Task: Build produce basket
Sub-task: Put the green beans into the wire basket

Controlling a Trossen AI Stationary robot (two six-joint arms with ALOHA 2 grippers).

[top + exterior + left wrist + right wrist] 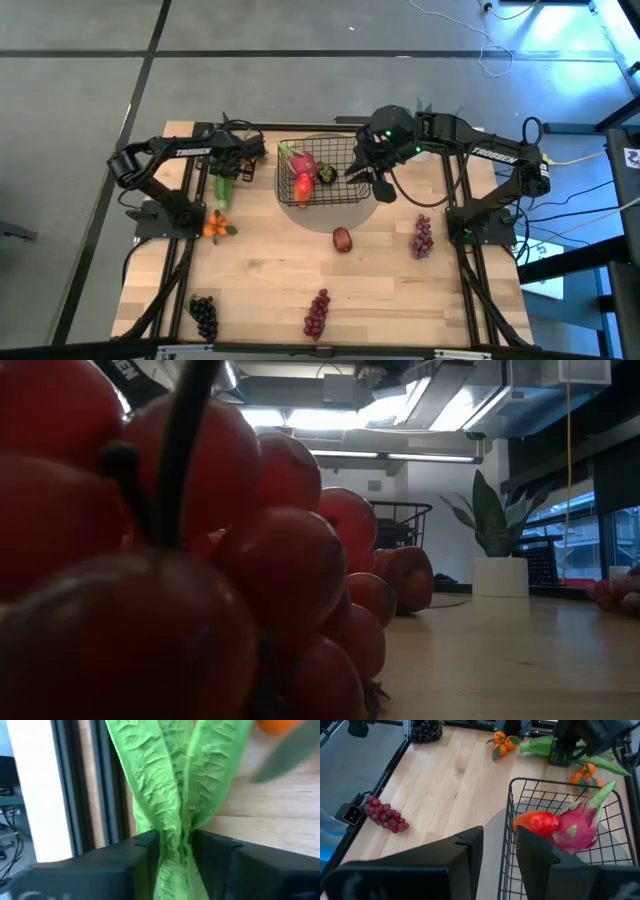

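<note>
A pale wooden desk (270, 280) seen from above, with two dark arms reaching in from its left and right edges. Near the middle of the far edge sits the black wire basket (330, 195) on a round grey mat (372, 212). Inside it lie a pink dragon fruit (300, 160), a red-orange mango (302, 186) and a small green fruit (326, 175).

The left gripper (243, 166) is low near the far left corner, its fingers (142, 855) closed around the stem of a long green leafy stalk (172, 785) — the leaves fan out just past them. Small oranges (216, 227) lie close by, along the left edge.

The right gripper (497, 850) is at the basket's right side, held well above the wire wall, its fingers part open and empty.

Loose on the desk: a red round fruit (342, 239) in the middle, red grapes (423, 237) towards the right edge, more red grapes (317, 313) at the near edge, dark grapes (204, 316) by the near left corner.
</note>
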